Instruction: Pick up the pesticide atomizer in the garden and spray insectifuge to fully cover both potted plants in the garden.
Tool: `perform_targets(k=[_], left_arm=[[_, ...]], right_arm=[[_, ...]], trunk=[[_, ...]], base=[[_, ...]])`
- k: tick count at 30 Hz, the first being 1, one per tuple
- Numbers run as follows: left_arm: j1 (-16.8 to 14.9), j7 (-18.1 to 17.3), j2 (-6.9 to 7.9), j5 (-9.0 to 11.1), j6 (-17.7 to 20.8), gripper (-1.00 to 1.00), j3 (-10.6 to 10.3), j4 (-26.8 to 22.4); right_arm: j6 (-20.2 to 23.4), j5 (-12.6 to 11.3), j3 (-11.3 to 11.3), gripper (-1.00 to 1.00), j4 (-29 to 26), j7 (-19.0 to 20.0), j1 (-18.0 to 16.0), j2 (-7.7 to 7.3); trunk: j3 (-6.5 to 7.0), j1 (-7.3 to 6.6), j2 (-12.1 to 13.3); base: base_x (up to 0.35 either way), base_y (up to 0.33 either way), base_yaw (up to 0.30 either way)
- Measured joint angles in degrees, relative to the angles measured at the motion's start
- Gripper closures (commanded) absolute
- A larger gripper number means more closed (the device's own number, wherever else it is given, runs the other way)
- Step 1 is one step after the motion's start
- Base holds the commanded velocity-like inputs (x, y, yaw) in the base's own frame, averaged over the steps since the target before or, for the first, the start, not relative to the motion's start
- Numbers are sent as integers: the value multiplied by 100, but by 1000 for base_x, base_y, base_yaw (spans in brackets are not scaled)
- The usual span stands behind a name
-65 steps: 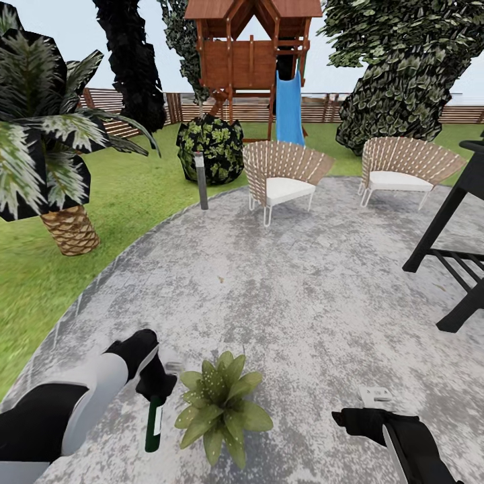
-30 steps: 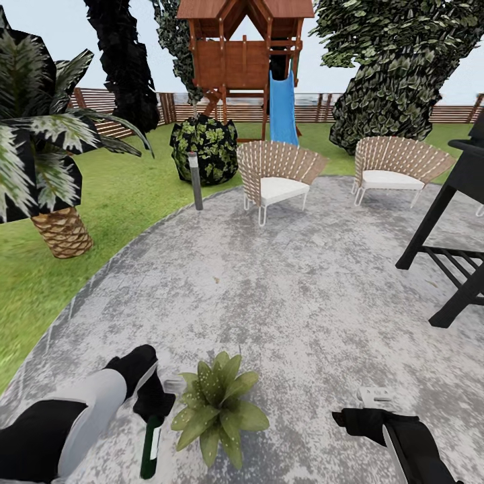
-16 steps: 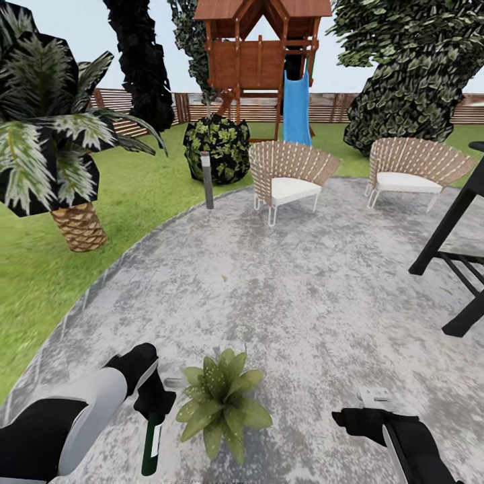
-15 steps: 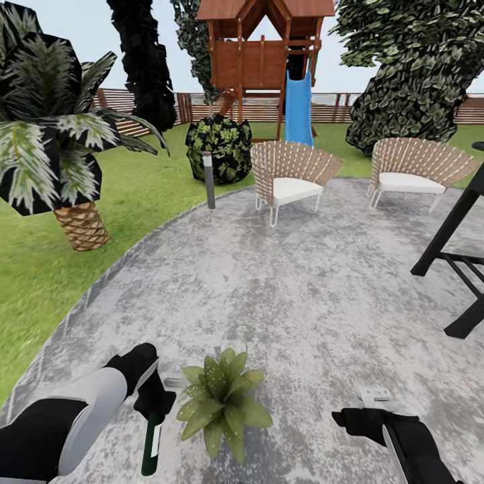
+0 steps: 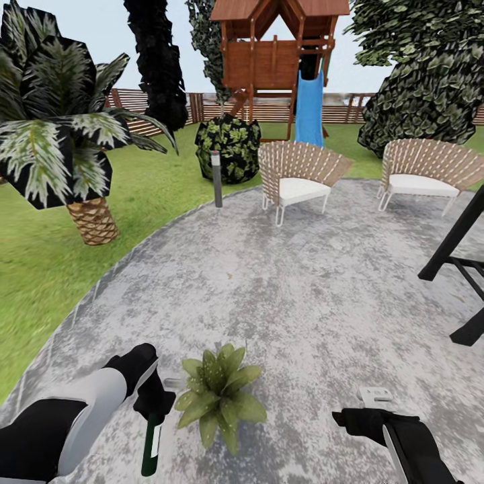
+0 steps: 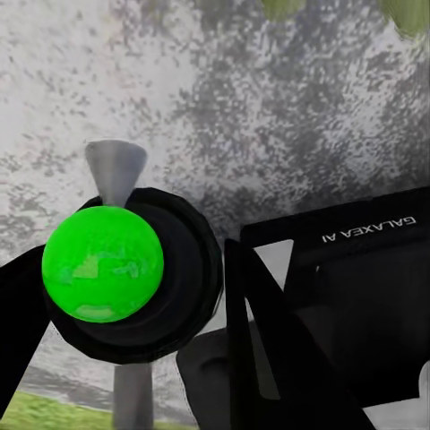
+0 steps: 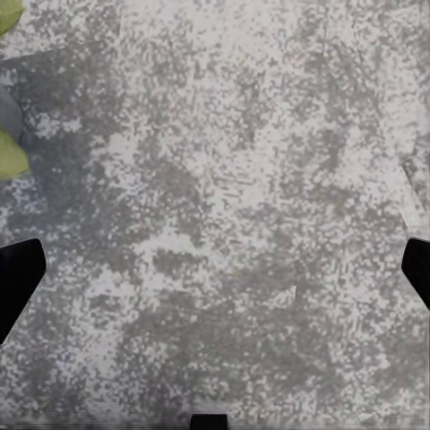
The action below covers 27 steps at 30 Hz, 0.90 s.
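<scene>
**Onlooker:** Pesticide atomizer point(image 5: 152, 444) is already up off the ground, so the pick-up is done. It hangs bottle-down from the left gripper point(image 5: 154, 400), which is clamped around its neck, with the pale spray head point(image 5: 173, 383) sticking out sideways from the gripper toward the plant.

**Friend:** And the plant?

**Onlooker:** One potted plant point(image 5: 218, 402) sits on the patio point(image 5: 323, 289) just beside the left gripper, on the nozzle side, close to the bottle. Its pot is hidden under the leaves. I'd say it's at the spraying stage for this one, though I can't see any mist or wet sheen, so whether it's covered I can't tell.

**Friend:** The second plant?

**Onlooker:** Not one I can pick out from here. Beyond the gripper there's paving, two wicker chairs point(image 5: 299, 176), a bollard lamp point(image 5: 216, 179) at the lawn edge and a palm point(image 5: 64, 141) off on the grass. So that plant looks like the step left to do.

**Friend:** The other arm?

**Onlooker:** The right gripper point(image 5: 374, 396) hovers over bare paving, well apart from the plant, holding nothing. Its wrist camera shows the finger tips point(image 7: 18, 278) far apart, so it's wide.
</scene>
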Motion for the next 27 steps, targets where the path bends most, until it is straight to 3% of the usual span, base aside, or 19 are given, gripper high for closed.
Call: perform_targets(k=[8, 27], left_arm=[[0, -2, -8, 8, -1, 100, 2, 1], [218, -1, -2, 4, 0, 100, 8, -7]], right_arm=[[1, 24, 0, -100, 6, 0, 0, 1], [-1, 36, 0, -100, -8, 0, 1, -2]], trunk=[[0, -1, 0], [23, -3, 0]], base=[[-223, -202, 84], [4, 0, -60]])
